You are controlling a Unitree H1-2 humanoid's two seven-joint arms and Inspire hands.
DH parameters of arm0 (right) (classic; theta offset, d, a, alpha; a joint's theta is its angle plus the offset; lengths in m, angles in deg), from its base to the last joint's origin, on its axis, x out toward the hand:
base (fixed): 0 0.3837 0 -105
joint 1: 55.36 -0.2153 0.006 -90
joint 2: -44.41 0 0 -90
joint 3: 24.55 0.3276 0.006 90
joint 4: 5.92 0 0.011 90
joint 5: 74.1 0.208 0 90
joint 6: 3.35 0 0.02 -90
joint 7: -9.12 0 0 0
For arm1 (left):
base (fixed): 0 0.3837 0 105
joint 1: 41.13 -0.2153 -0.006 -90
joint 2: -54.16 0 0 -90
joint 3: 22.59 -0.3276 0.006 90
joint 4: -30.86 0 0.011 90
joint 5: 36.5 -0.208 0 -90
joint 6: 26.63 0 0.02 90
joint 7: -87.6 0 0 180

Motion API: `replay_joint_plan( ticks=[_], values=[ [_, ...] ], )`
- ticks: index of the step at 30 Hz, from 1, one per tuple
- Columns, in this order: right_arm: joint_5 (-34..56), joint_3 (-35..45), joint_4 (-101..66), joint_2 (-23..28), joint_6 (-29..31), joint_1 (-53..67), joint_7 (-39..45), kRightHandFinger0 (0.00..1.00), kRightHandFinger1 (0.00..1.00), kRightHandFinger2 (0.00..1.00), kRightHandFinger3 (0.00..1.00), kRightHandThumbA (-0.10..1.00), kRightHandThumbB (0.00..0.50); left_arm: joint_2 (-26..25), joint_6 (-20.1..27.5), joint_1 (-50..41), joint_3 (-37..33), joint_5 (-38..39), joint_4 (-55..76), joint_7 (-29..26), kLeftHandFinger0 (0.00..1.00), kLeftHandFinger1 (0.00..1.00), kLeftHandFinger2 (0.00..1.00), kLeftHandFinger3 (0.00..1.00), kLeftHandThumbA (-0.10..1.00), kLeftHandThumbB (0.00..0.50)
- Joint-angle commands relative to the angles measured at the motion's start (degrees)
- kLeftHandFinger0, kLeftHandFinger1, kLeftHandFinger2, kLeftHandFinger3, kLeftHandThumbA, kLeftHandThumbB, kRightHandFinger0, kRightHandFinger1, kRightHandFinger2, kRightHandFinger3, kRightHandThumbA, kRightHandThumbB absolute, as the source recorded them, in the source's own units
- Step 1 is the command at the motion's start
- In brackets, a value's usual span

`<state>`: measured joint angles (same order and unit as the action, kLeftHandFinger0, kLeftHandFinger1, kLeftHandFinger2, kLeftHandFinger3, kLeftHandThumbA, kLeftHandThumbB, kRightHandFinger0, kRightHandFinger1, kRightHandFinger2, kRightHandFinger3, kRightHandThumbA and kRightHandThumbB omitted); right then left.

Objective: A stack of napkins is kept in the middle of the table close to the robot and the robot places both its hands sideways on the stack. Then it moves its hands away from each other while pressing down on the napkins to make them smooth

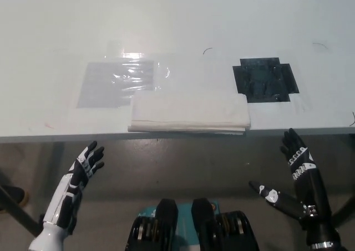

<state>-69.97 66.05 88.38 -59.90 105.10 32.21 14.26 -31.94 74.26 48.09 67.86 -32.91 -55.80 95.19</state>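
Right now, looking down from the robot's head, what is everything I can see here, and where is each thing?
Stack of folded white napkins: one stack, white, at the table's near edge, about the middle.
Grey taped-down rectangular patch: one, grey with shiny clear tape over it, just left of and behind the napkins.
Black cross-shaped taped patch: one, black, right of and behind the napkins.
White table: one, white, filling the upper half of the view.
Grey floor: below the table edge.
Left hand: one, fingers apart, holding nothing, lower left, below the table edge.
Right hand: one, black, fingers apart, holding nothing, lower right, below the table edge.
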Motion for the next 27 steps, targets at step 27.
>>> replay_joint_plan(
  ticks=[27],
  values=[
    [0.0, -0.5, -2.5, 0.4, 0.8, 0.9, 0.2, 1.00, 1.00, 1.00, 1.00, 1.00, 0.095, -0.8, -0.3, 0.7, 0.0, 1.8, 1.1, 2.1, 1.00, 1.00, 1.00, 1.00, 1.00, 0.258]
  ],
)
